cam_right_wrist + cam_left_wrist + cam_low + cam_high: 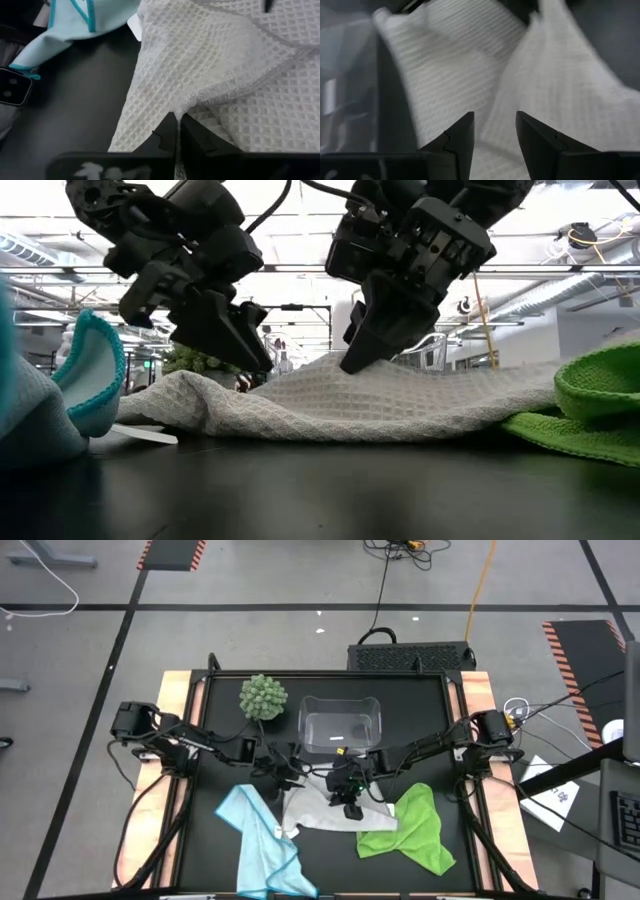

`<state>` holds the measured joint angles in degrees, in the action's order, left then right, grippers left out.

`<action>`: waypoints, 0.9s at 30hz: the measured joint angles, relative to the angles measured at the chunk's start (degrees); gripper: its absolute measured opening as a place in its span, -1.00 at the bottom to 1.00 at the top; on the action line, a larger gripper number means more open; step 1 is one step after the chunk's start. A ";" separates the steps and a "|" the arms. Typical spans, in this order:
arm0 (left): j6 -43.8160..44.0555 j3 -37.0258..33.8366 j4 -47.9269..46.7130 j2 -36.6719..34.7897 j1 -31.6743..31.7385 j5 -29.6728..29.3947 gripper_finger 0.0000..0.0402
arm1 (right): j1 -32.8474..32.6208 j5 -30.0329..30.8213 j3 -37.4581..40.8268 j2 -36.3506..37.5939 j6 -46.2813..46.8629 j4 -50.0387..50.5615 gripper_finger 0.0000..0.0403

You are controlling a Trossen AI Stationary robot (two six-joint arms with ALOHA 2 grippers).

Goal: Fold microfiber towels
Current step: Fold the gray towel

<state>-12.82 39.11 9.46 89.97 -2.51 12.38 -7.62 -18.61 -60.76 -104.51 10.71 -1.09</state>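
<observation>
So the white towel (318, 810) is lying rumpled in the middle of the table (420, 710), toward the front edge, with the light blue towel (262, 845) on its left reaching down to the front edge and the lime green towel (412, 830) on its right. Blue and green both touch or overlap the white one at its ends. The right gripper (352, 808) is down on the white towel near its middle, and its fingers (167, 132) are squeezed together on a raised ridge of the waffle cloth, so it's pinching the white towel. The left gripper (275, 780) sits just beside it, at the towel's back left part; its fingers (462, 135) are apart with white cloth right in front of them, and from the low view they look like they hover just above the fabric, though I can't be totally sure they aren't brushing it. Behind the towels, a clear plastic bin (340, 727) stands at mid-table, and a round green spiky ball plant (263, 697) is to its left near the back edge.
</observation>
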 joint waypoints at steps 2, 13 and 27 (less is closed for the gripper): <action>-0.77 0.05 0.69 0.00 0.70 4.60 -0.26 | 0.00 0.00 -0.49 0.00 -0.99 0.69 -0.99; -6.69 0.44 1.95 0.02 2.75 12.96 -0.26 | 0.02 -1.57 -3.43 0.00 -5.32 2.26 -1.00; 0.25 -1.67 3.17 8.21 6.47 6.58 -0.26 | -0.04 -2.79 -3.60 0.00 -2.58 8.05 -1.00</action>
<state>-12.57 37.45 12.63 98.18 3.96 18.95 -7.66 -21.40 -64.36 -104.51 8.13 6.96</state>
